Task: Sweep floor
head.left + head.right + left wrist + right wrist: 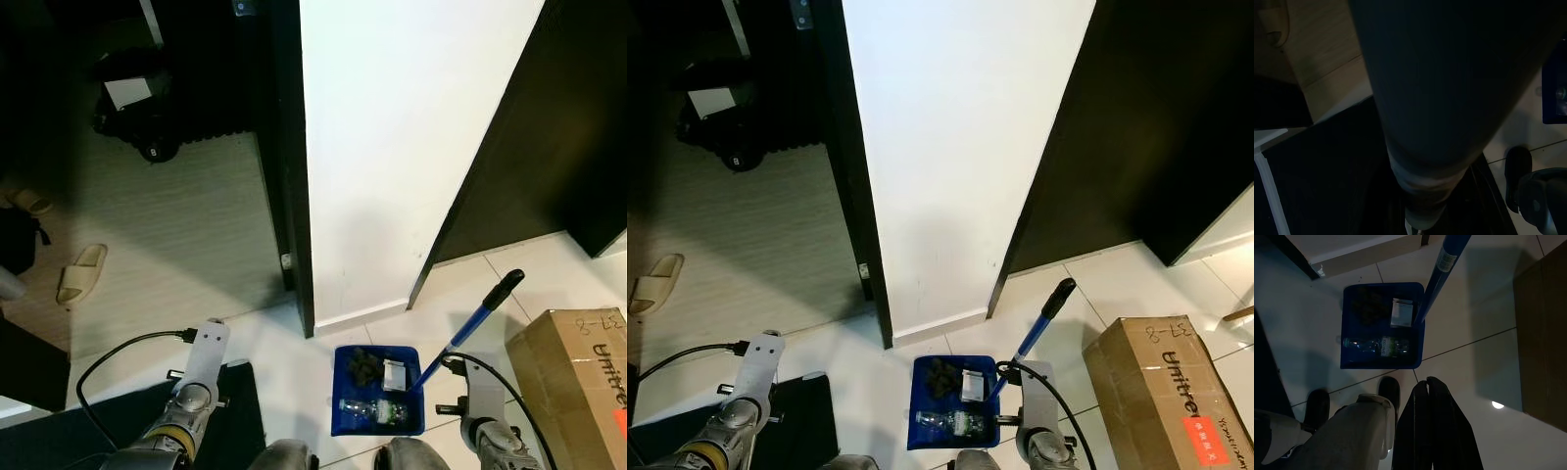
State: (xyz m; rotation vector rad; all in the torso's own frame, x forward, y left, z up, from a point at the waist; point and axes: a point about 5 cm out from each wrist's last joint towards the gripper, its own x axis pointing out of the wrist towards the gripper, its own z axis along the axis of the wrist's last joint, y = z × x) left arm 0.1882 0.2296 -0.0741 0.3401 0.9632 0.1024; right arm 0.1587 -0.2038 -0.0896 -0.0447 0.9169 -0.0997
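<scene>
A blue dustpan (pixel 378 390) sits on the white tile floor (pixel 284 343) at the robot's feet, below a white wall end (pixel 392 147). In it lie a clear plastic bottle (pixel 375 412), dark debris (pixel 364 364) and a small white packet (pixel 394 374), so sweeping seems nearly done. Its long blue handle (pixel 470 328) leans toward the right arm. Next, that handle likely needs grasping to carry the load away. The right gripper (pixel 1431 421) hangs above the floor, its 2 fingers pressed together, empty. The left gripper's state cannot be told. A cardboard box (pixel 573 377) stands at right.
</scene>
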